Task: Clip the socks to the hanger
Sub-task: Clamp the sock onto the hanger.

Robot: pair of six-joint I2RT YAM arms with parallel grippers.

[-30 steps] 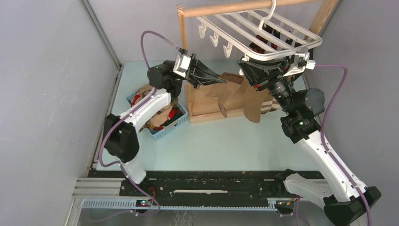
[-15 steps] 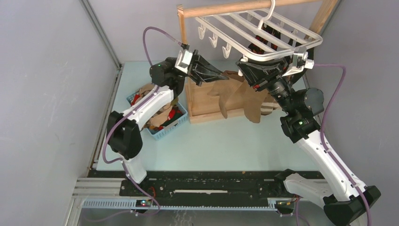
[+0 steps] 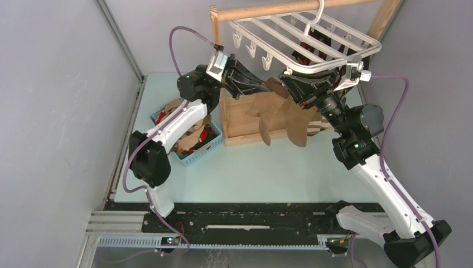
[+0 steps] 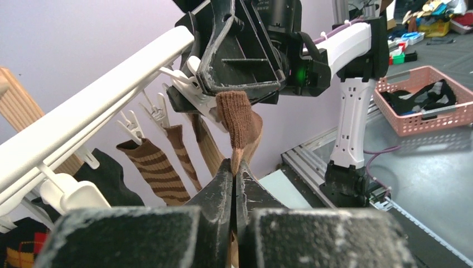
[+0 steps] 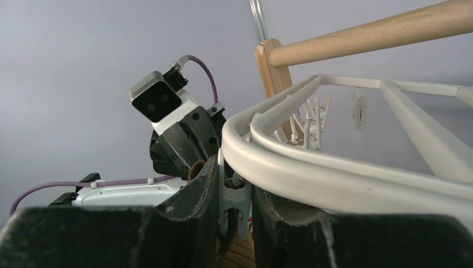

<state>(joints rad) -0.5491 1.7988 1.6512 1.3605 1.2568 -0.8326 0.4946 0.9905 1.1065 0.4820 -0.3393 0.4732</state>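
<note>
Left hand (image 4: pixel 234 174) is clamped tight on the brown sock (image 4: pixel 239 120). The sock's end sticks up just past its fingertips, and the rest hangs below the hand toward the tabletop (image 3: pixel 268 167). Right hand (image 5: pixel 235 192) has a finger on each side of one clip (image 5: pixel 234 204), which hangs from the hanger (image 5: pixel 334 167) rim right above it, and it's squeezing. Neither wrist view shows whether the clip's mouth is actually open.

Risks as I read it:
- The sock end sits right under the right hand, touching or nearly so. Can't tell if it's inside the clip mouth. If the right hand lets go too soon, the clip bites air or a few threads, and the sock drops when the left hand opens.
- Only a short stub of fabric shows above the left fingertips, so the bite would be shallow and the hold weak.
- The hands are nearly fingertip to fingertip. More push from the left risks a finger clash or knocking the clip out of the squeeze.
- The hanger hangs by its hook off the wooden rail (image 3: pixel 268 10), so it's free to swing. Pushing up on the clip would tilt the frame away from the left hand and could shake the striped sock (image 4: pixel 156 167) clipped further along.
- Release order matters: right first, then left.
</note>
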